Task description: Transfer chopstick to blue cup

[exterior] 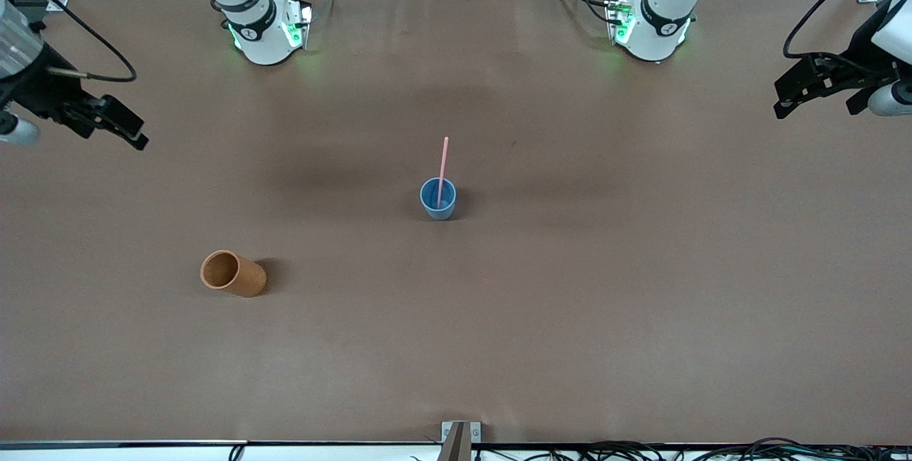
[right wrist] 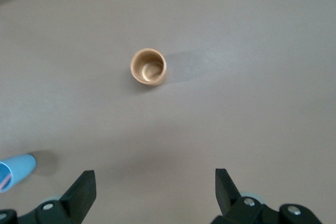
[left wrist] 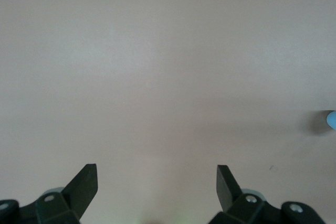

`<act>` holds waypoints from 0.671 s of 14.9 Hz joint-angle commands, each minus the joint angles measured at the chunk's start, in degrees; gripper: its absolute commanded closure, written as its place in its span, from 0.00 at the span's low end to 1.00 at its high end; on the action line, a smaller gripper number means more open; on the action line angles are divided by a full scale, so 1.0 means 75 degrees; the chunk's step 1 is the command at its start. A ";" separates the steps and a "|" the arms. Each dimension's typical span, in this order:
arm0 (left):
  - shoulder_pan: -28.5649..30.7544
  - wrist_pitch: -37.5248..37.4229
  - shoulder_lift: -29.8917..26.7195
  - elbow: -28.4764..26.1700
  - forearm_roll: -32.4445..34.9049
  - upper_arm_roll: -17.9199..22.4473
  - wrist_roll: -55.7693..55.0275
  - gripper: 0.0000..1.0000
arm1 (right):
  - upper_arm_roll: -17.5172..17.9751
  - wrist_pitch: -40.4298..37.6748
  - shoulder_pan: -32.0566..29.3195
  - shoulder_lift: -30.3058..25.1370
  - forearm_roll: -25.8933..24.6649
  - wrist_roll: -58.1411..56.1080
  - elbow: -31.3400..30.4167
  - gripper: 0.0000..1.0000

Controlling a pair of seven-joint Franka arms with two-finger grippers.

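Pale pink and thin, the chopstick stands in the blue cup, its lower end inside the cup and its upper end leaning slightly toward the robots' bases. We read its long axis as close to upright, rising clear above the rim. The blue cup stands upright near the middle of the brown table, roughly midway between the two arms' ends.

We judge from this arrangement that the transfer is already complete: the stick rests in the cup named by the task, and no gripper touches it.

The orange-brown cup stands nearer to the front camera than the blue cup and toward the right arm's end of the table, well apart from it. In the right wrist view we see into its open mouth; nothing is visible inside.

The left gripper hangs over the left arm's end of the table with its fingers spread wide and nothing between them. The right gripper hangs over the right arm's end, its fingers likewise spread and empty. The left arm waits; the right arm is moving.

Both grippers lie well apart from the cup, one to each end, at similar removes. We cannot name either arm as clearly nearer. Should a further move be required, we judge that either gripper would have to approach from its own end, meeting the stick above the rim.
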 commanded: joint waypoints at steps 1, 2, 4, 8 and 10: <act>0.0009 -0.0027 0.0054 0.0158 0.0020 0.0008 0.0070 0.00 | 0.0161 -0.0261 -0.0554 -0.0384 -0.0040 -0.0701 -0.0063 0.00; 0.0009 -0.0027 0.0054 0.0170 0.0020 0.0008 0.0035 0.00 | 0.0161 -0.0506 -0.0601 -0.0372 -0.0040 -0.0877 0.0276 0.00; -0.0003 -0.0027 0.0054 0.0170 0.0020 0.0008 0.0058 0.00 | 0.0161 -0.0859 -0.0695 -0.0232 -0.0029 -0.0925 0.0968 0.00; 0.0009 -0.0027 0.0054 0.0158 0.0044 0.0008 0.0070 0.00 | 0.0161 -0.1688 -0.0719 0.0504 0.0077 -0.0949 0.2548 0.00; 0.0020 -0.0027 0.0054 0.0158 0.0055 0.0008 0.0070 0.00 | 0.0173 -0.2450 -0.0707 0.1032 0.0077 -0.0949 0.3335 0.00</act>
